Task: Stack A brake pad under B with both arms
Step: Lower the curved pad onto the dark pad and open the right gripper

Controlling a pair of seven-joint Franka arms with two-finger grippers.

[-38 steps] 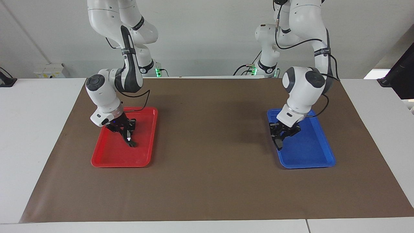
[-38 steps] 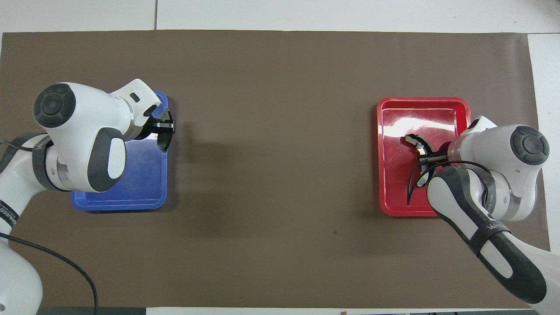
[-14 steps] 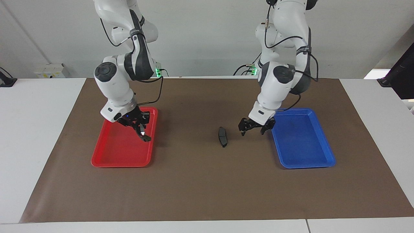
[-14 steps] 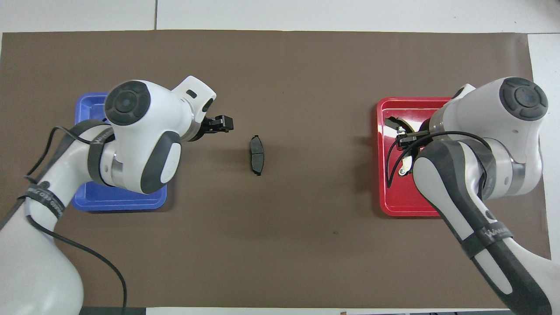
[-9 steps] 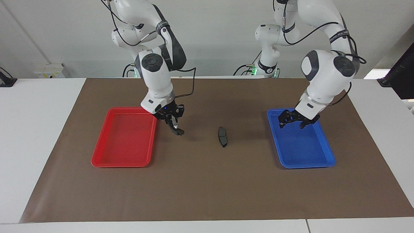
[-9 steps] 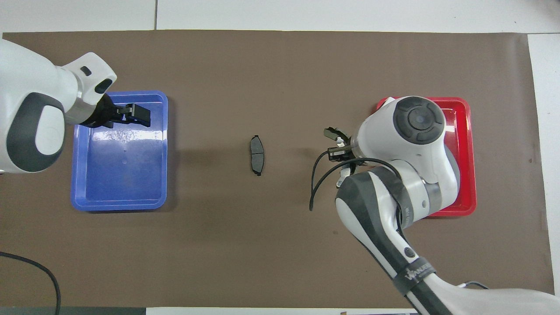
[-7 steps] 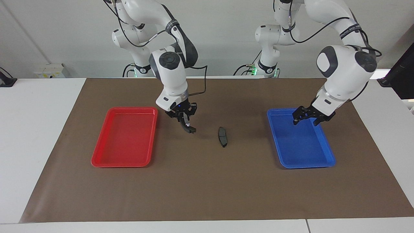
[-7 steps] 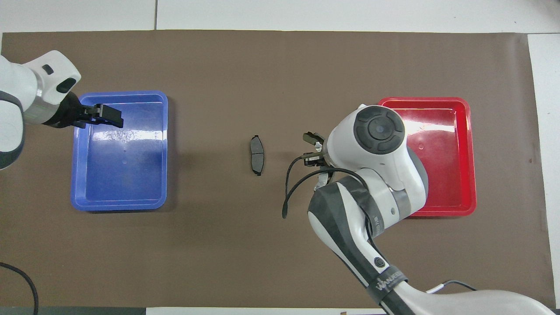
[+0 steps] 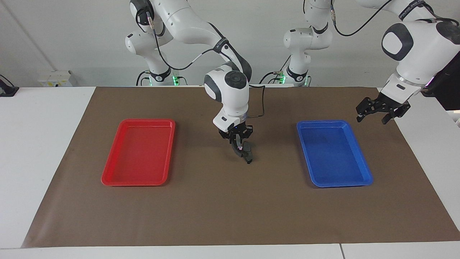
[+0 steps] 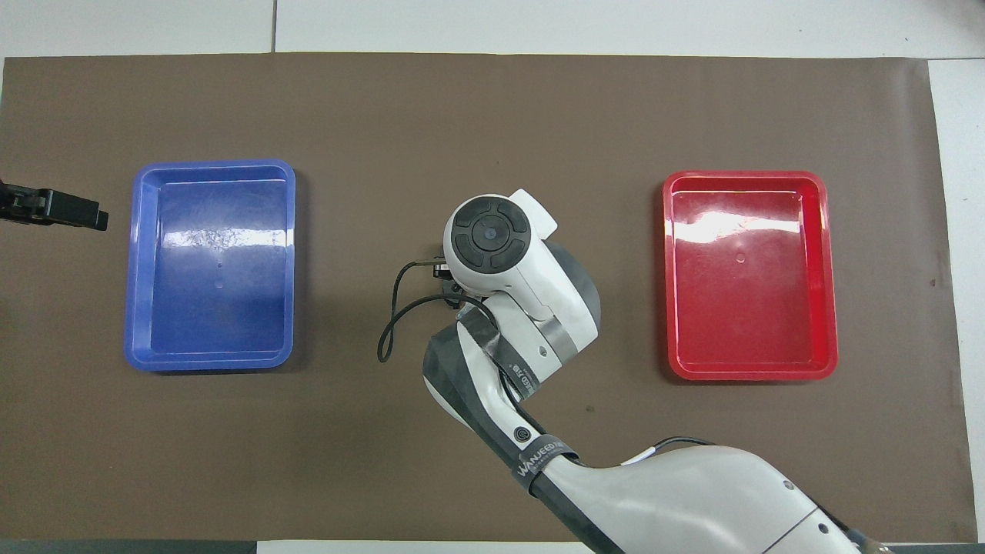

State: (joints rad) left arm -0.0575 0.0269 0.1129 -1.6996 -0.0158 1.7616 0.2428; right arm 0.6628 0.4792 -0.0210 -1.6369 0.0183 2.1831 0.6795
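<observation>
At the centre of the facing view, the right hand (image 9: 239,143) pinched B (image 9: 238,149) directly over the A brake pad (image 9: 248,155), which lay on the brown mat (image 9: 230,208) between the red tray (image 9: 111,178) and blue tray (image 9: 363,181); whether B touched the pad could not be told. The left hand (image 9: 377,109) hung at the frame's upper right, off the blue tray (fingers spread, holding nothing).

A white table (image 9: 43,144) carries a brown mat (image 9: 230,208) that covers most of its top. On the mat, directly under the right gripper (image 9: 239,144), lies the A brake pad (image 9: 248,155), midway between two trays. The red tray (image 9: 138,153) sits toward the right arm's end of the table, the blue tray (image 9: 334,154) toward the left arm's end, below and inward of the left gripper (image 9: 375,109).
</observation>
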